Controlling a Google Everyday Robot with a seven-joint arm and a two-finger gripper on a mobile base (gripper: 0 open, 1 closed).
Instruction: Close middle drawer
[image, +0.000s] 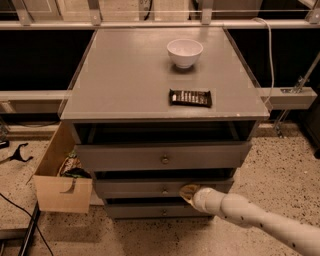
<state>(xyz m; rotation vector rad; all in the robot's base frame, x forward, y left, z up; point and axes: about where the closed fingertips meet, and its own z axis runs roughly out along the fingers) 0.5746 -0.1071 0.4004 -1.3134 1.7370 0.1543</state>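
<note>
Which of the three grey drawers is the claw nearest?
The middle drawer: the claw is at its front, just right of its knob, below the top drawer and above the bottom drawer.

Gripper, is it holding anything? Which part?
It cannot be told. The gripper is at the front of the middle drawer, just right of its knob, but a hold on anything does not show.

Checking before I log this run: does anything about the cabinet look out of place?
The top drawer and the middle drawer both stick out, dark gaps showing above their fronts. The gripper is at the middle drawer's front, just right of its knob. Nothing looks spilled or damaged; the bowl sits upright.
</note>
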